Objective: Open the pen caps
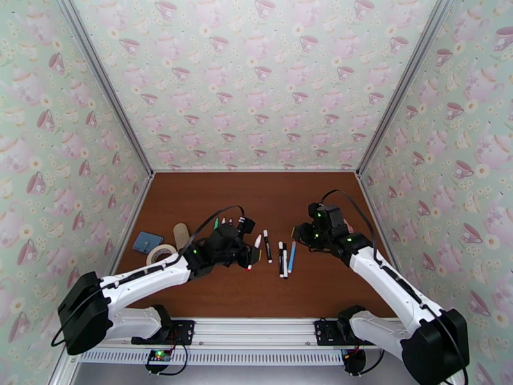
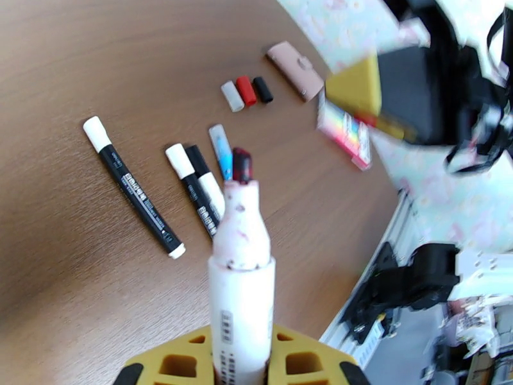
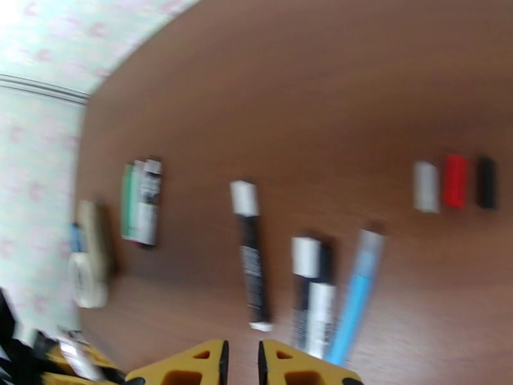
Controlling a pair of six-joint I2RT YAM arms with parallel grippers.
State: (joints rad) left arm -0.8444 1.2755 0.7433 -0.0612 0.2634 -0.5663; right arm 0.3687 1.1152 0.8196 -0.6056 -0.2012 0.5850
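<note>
The left claw [image 2: 242, 357] clamps a white pen [image 2: 241, 296] with its red tip bare, just left of the blue pen [image 2: 222, 152]. The right claw [image 3: 242, 362] is pinched together and empty, near the blue pen. Three loose caps [image 2: 245, 90] lie in a row right of the blue pen. Two capped pens [image 2: 200, 203] lie side by side just beside it.

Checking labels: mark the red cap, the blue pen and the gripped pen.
red cap [image 2: 245, 90], left wrist view, its middle
blue pen [image 3: 354, 296], right wrist view, mid-barrel
gripped pen [image 2: 242, 309], left wrist view, barrel

Brown table [image 1: 256, 194]: pens [image 1: 283, 259] mid, 3 loose caps [image 3: 455, 181] nearby, tape roll [image 1: 151, 256] + blue pad [image 1: 147, 241] left.
</note>
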